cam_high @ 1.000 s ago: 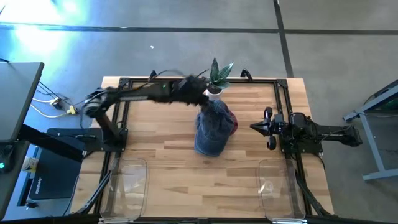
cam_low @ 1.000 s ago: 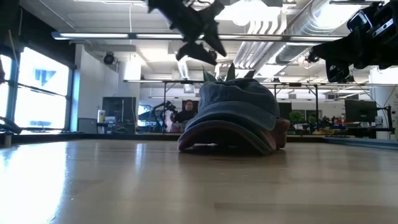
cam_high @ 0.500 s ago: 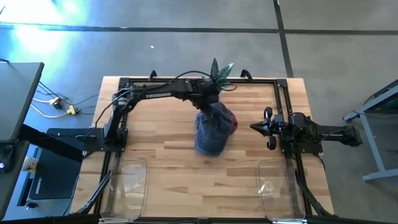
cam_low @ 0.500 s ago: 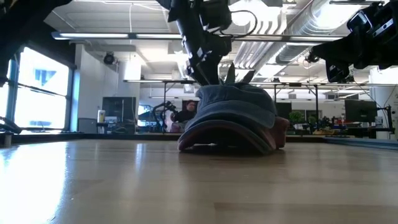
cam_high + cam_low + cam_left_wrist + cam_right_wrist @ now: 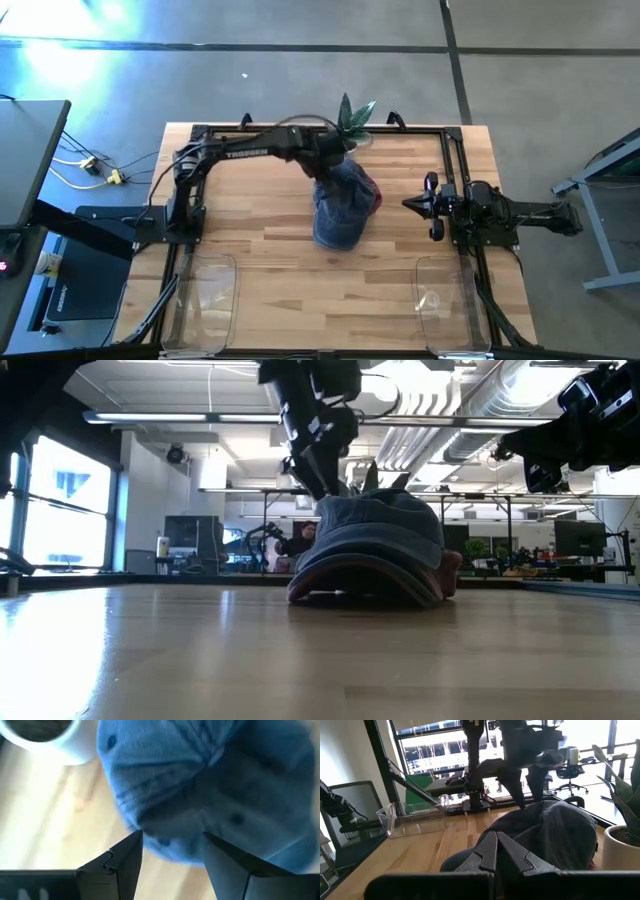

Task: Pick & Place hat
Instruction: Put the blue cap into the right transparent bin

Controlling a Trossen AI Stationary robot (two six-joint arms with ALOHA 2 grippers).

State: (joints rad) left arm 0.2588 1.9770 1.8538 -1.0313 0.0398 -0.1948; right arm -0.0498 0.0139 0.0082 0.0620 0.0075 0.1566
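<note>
The hat, a blue denim cap, lies crown-up near the middle of the table, with a white plant pot just beside its far edge. The left gripper is at the hat's crown on the pot side, fingers spread, one either side of a fold of cloth; they have not closed on it. The right gripper waits well apart at the table's right edge, its fingers together and holding nothing.

Assessment: the hat is light, soft cloth that will crumple and sag when lifted; only the brim looks stiff. A pinch on a raised fold of the crown, where the gripper now sits, should hold, as denim is not slippery. Risk: a shallow pinch may slip off, and the nearby pot could be knocked.
</note>
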